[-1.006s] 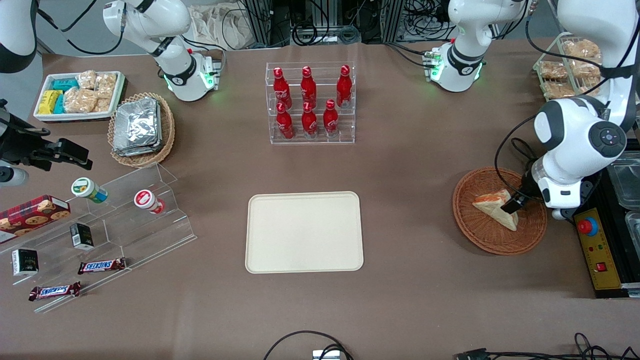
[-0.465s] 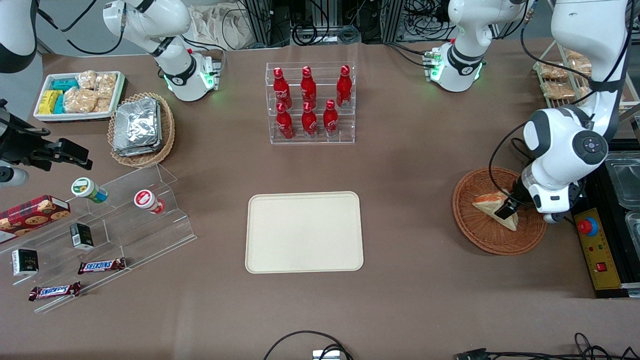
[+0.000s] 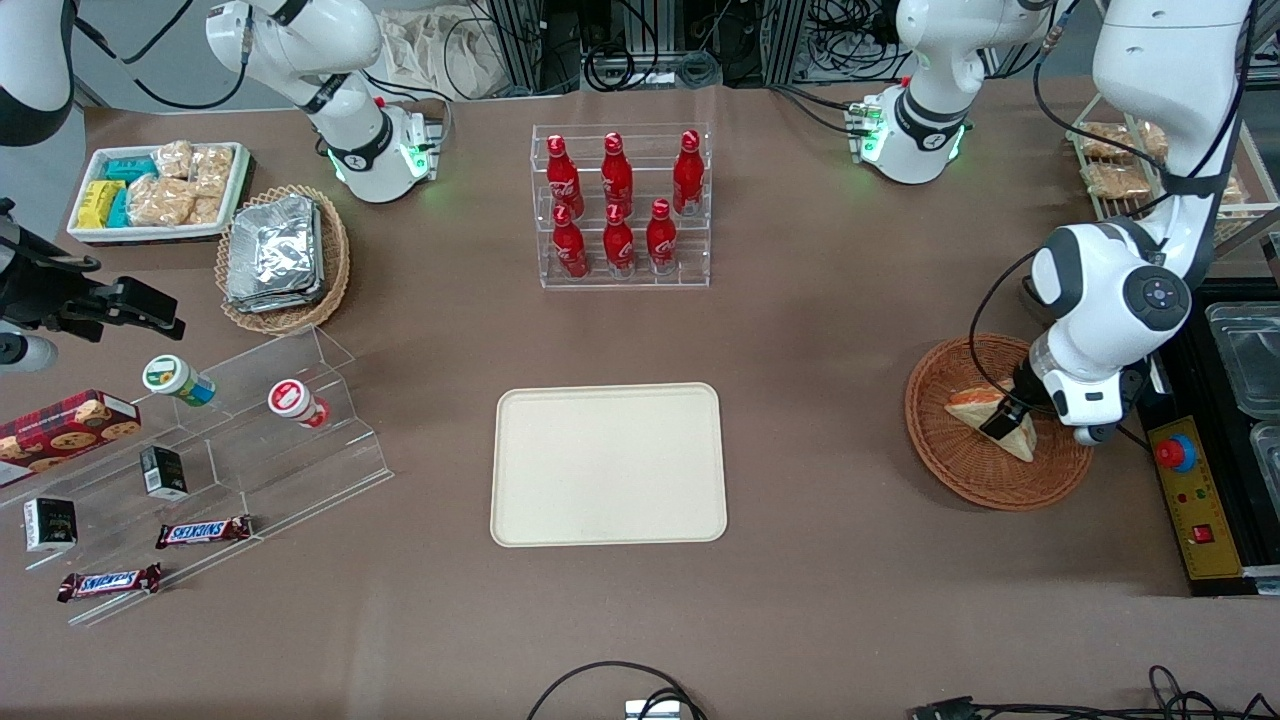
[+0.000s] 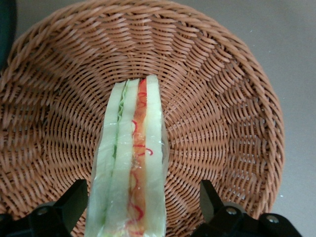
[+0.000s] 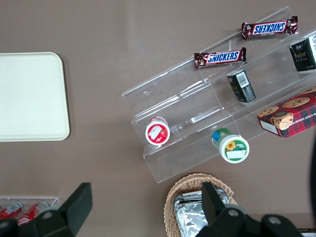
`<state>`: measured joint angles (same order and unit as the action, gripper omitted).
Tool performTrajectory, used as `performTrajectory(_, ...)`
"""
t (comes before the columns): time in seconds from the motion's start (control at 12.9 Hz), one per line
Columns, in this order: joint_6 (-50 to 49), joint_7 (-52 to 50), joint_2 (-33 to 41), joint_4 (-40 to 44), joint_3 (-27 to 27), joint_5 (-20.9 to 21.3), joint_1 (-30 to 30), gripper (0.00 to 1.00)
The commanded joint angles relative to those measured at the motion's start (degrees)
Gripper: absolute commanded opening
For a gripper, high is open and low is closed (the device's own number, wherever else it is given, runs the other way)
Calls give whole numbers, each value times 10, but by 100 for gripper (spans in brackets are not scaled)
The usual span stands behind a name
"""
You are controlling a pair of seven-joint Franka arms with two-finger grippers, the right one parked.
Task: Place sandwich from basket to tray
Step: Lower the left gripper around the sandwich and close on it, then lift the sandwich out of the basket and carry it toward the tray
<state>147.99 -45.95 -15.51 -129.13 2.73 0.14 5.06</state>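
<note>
Sandwich (image 4: 131,163) in basket (image 4: 222,98) between spread gripper (image 4: 136,207) fingers.

1. "SNICKERS" in white-edged blue letters on a brown candy bar (image 3: 203,531) on the lowest step of the clear display stand (image 3: 300,440), at about 9 o'clock from the tray (image 3: 608,465)
2. "SNICKERS" again on a second candy bar (image 3: 108,582), at 8 o'clock from the first
3. White letters "CHIP SHORT…" along the edge of the red tartan cookie box (image 5: 291,114); the rest cannot be read
4. White script on the red bottles (image 3: 618,205), at 12 o'clock from the tray, cannot be read
</note>
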Motion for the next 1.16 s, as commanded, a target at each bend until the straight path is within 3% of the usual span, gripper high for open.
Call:
performTrajectory(0.0, 40, -14, -8, -18, 0, 11, -1, 100)
performTrajectory(0.08, 48, -13, -10, -22, 0, 11, -1, 100)
performTrajectory(0.15, 53, -12, -11, -26, 0, 14, -1, 92)
performTrajectory(0.23, 58, -12, -9, -31, 0, 18, -1, 77)
performTrajectory(0.39, 61, -5, -8, -33, 0, 19, -1, 33)
performTrajectory(0.46, 60, -3, -6, -33, 0, 19, -1, 19)
performTrajectory(0.54, 60, -1, -3, -34, 0, 19, -1, 12)
performTrajectory(0.85, 7, 78, 29, -30, 1, 21, -1, 10)
performTrajectory(1.08, -35, 216, 63, -28, 3, 21, -1, 10)
